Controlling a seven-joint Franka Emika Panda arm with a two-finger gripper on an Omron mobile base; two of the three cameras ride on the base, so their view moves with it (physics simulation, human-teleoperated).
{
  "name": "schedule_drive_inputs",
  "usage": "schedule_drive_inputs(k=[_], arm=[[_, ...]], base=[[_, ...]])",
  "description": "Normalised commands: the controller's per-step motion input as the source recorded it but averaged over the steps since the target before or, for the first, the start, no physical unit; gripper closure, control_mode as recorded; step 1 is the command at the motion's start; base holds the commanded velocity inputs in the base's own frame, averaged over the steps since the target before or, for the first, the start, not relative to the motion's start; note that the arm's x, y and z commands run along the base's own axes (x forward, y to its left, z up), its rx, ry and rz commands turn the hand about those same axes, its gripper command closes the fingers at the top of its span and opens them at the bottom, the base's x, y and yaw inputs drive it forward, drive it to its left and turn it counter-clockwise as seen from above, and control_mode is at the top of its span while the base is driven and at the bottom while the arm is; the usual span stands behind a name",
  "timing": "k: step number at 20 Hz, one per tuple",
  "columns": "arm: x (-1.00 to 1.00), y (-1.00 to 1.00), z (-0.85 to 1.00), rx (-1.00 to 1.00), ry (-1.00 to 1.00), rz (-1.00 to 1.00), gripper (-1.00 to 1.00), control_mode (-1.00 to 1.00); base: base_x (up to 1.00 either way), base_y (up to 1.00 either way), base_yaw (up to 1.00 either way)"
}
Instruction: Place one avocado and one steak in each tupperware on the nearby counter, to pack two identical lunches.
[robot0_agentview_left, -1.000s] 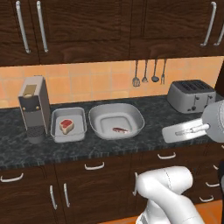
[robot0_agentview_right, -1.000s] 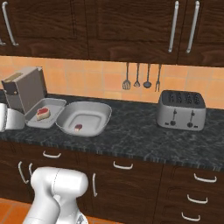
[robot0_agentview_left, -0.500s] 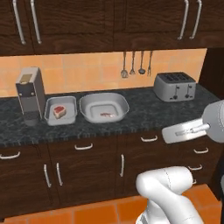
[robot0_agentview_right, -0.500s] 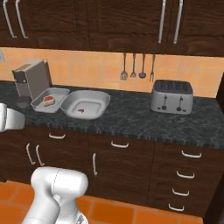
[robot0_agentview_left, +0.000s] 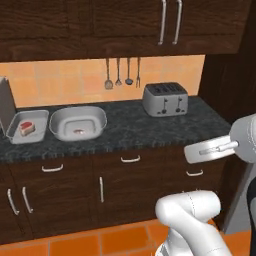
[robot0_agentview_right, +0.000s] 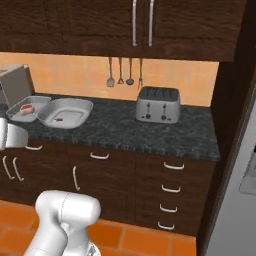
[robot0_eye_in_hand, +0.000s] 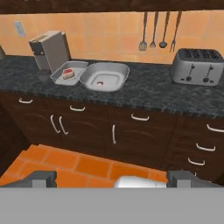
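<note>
Two tupperware stand side by side on the dark counter (robot0_agentview_left: 135, 129), at its left part. A red steak (robot0_agentview_left: 26, 127) lies in the small rectangular tupperware (robot0_agentview_left: 35, 120). The larger oval tupperware (robot0_agentview_left: 95, 120) holds a small reddish piece (robot0_agentview_left: 79, 132) that I take for a steak. The hand view shows the same pair: rectangular tupperware (robot0_eye_in_hand: 78, 66), oval tupperware (robot0_eye_in_hand: 118, 72), steak (robot0_eye_in_hand: 67, 72). No avocado is in view. My gripper (robot0_eye_in_hand: 113, 178) is open and holds nothing. It hangs well back from the counter (robot0_eye_in_hand: 148, 92), above the floor.
A silver toaster (robot0_agentview_left: 165, 98) stands on the counter's right half, with utensils (robot0_agentview_left: 122, 72) hung on the wall behind. A grey appliance (robot0_eye_in_hand: 50, 50) sits left of the containers. Drawers and doors (robot0_agentview_right: 170, 187) lie below, an orange tile floor (robot0_agentview_left: 100, 240) in front, a tall unit (robot0_agentview_right: 235, 165) at right.
The whole scene has slid left and shrunk in both base views, so the base has backed away and moved right. The gripper stays open.
</note>
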Motion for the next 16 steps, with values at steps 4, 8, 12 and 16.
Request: schedule_drive_inputs(k=[4, 8, 12, 16], arm=[[0.0, 0.0, 0.0, 0.0, 0.0, 0.0, -1.0, 1.0], [0.0, 0.0, 0.0, 0.0, 0.0, 0.0, -1.0, 1.0], [0.0, 0.0, 0.0, 0.0, 0.0, 0.0, -1.0, 1.0], [0.0, 0.0, 0.0, 0.0, 0.0, 0.0, -1.0, 1.0]], base=[[-0.45, -0.87, 0.01], [-0.45, -0.84, 0.02], [-0.33, -0.89, 0.02], [0.16, -0.94, 0.0]])
